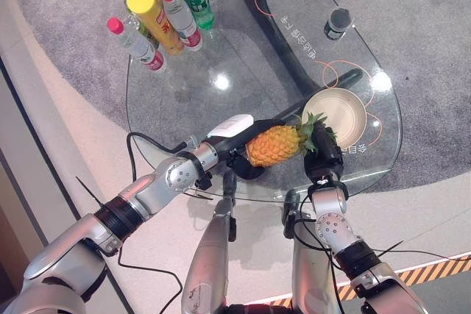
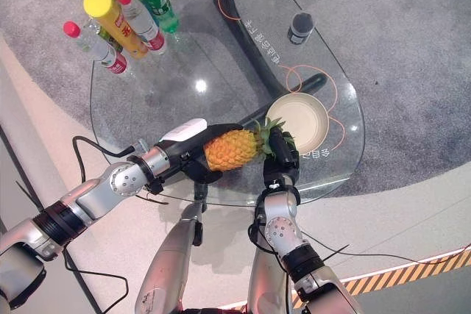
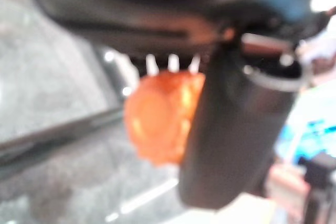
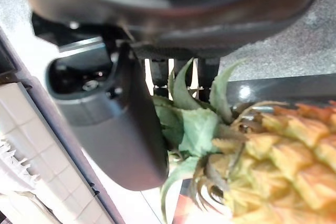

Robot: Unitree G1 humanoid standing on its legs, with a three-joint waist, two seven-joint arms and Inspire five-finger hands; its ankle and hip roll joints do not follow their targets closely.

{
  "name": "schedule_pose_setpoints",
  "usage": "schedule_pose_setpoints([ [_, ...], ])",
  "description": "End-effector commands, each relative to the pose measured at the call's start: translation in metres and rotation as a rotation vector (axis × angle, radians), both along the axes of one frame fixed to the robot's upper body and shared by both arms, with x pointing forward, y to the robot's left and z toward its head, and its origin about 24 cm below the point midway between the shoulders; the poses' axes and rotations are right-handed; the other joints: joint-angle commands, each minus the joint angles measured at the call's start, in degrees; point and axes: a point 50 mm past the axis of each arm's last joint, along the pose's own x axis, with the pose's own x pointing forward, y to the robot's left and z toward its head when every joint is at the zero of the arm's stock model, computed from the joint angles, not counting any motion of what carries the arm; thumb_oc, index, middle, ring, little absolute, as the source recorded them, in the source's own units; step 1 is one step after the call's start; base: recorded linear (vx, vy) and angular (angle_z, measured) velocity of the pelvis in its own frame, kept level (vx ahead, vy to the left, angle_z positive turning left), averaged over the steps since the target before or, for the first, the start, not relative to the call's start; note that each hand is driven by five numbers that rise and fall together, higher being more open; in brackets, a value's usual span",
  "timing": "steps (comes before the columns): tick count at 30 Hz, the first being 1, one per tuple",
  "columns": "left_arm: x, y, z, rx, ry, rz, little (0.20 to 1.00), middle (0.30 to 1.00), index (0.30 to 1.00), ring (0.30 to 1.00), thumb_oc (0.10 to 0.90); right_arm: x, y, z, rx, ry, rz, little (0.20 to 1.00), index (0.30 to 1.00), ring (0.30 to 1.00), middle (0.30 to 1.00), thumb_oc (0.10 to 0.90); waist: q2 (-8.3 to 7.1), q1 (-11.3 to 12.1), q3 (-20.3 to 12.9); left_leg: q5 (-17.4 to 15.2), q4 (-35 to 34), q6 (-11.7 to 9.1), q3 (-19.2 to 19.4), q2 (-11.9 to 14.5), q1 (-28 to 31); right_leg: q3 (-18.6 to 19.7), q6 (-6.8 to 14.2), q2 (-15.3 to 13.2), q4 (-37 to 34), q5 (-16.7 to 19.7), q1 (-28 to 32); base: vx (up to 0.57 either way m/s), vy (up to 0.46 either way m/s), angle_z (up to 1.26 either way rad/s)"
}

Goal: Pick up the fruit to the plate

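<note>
In the left eye view a pineapple [image 1: 274, 145] lies sideways above the near edge of the glass table [image 1: 191, 90], its leafy crown pointing toward the cream plate [image 1: 340, 117] just beside it. The left hand [image 1: 243, 154] cups the fruit's butt end with curled fingers under it, a white cover on the back of the hand; the right hand [image 1: 326, 154] sits at the crown, between fruit and plate. A cluster of bottles [image 1: 163, 9] stands at the far left of the table, and a small dark can [image 1: 338, 23] stands far right. The right eye view gives the same layout. The left wrist view shows the orange base of the fruit past the thumb, fingers wrapped behind it. In the right wrist view, the right hand's thumb and fingers close around the green leaves.
</note>
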Motion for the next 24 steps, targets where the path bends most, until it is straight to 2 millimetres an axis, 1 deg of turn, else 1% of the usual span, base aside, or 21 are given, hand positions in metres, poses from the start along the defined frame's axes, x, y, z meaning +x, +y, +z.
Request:
schedule_pose_setpoints([
  [1, -0.056, -0.062, 0.010, -0.044, -0.040, -0.436, 0.900, 0.900, 0.900, 0.900, 0.800, 0.019, 0.027, 0.114, -0.052, -0.498, 0.084, 0.200, 0.300, 0.300, 0.300, 0.100, -1.00, -0.6, -1.1, -9.0, 9.5, 4.0, 1.8, -4.1, 2.3, -2.1, 1.1, 1.2, -17.3, 15.9, 5.6, 0.00, 0.000, 0.00],
  [3, -0.055, -0.061, 0.010, -0.044, -0.040, -0.435, 0.900, 0.900, 0.900, 0.900, 0.800, 0.018, 0.026, 0.117, -0.070, -0.507, 0.078, 0.200, 0.300, 0.300, 0.300, 0.100, -1.03, -0.6, -1.1, -9.0, 9.4, 4.0, 1.8, -4.1, 2.4, -2.1, 1.1, 1.3, -17.4, 15.8, 5.7, 0.00, 0.000, 0.00],
  [8, -0.057, -0.059, 0.010, -0.046, -0.030, -0.429, 0.900, 0.900, 0.900, 0.900, 0.800, 0.011, 0.021, 0.128, -0.187, -0.543, 0.022, 0.200, 0.300, 0.300, 0.300, 0.100, -1.14, -0.8, -1.1, -9.2, 9.5, 4.1, 1.9, -3.9, 2.5, -2.2, 1.1, 1.3, -17.0, 15.5, 5.7, 0.00, 0.000, 0.00],
  [15, -0.052, -0.052, 0.003, -0.065, -0.038, -0.340, 0.900, 0.900, 0.900, 0.900, 0.800, -0.001, 0.017, 0.147, -0.437, -0.602, -0.073, 0.200, 0.300, 0.300, 0.300, 0.100, -1.26, -1.3, -1.1, -9.4, 9.6, 4.1, 2.0, -3.8, 2.7, -2.0, 1.1, 1.6, -16.7, 15.1, 5.7, 0.00, 0.000, 0.00],
  [17, -0.052, -0.051, 0.002, -0.063, -0.043, -0.329, 0.900, 0.900, 0.900, 0.900, 0.800, -0.004, 0.015, 0.154, -0.537, -0.616, -0.118, 0.200, 0.300, 0.300, 0.300, 0.100, -1.30, -1.4, -1.1, -9.4, 9.4, 4.1, 2.1, -3.7, 2.9, -1.9, 1.1, 1.8, -16.7, 15.0, 5.8, 0.00, 0.000, 0.00],
  [19, -0.052, -0.051, 0.002, -0.059, -0.044, -0.327, 0.900, 0.900, 0.900, 0.900, 0.800, -0.005, 0.014, 0.156, -0.575, -0.621, -0.135, 0.200, 0.300, 0.300, 0.300, 0.100, -1.33, -1.5, -1.1, -9.4, 9.5, 4.1, 2.1, -3.7, 2.9, -1.9, 1.1, 1.8, -16.7, 15.0, 5.8, 0.00, 0.000, 0.00],
  [20, -0.051, -0.050, 0.001, -0.060, -0.041, -0.315, 0.900, 0.900, 0.900, 0.900, 0.800, -0.007, 0.012, 0.160, -0.633, -0.628, -0.163, 0.200, 0.300, 0.300, 0.300, 0.100, -1.37, -1.6, -1.1, -9.5, 9.6, 4.1, 2.1, -3.8, 2.8, -1.8, 1.1, 1.8, -16.6, 14.9, 5.8, 0.00, 0.000, 0.00],
  [24, -0.049, -0.049, -0.003, -0.069, -0.045, -0.278, 0.900, 0.900, 0.900, 0.900, 0.800, -0.010, 0.011, 0.165, -0.733, -0.644, -0.208, 0.200, 0.300, 0.300, 0.300, 0.100, -1.46, -1.8, -1.1, -9.7, 9.8, 4.2, 2.1, -3.7, 2.9, -1.8, 1.1, 2.0, -16.4, 14.6, 5.7, 0.00, 0.000, 0.00],
])
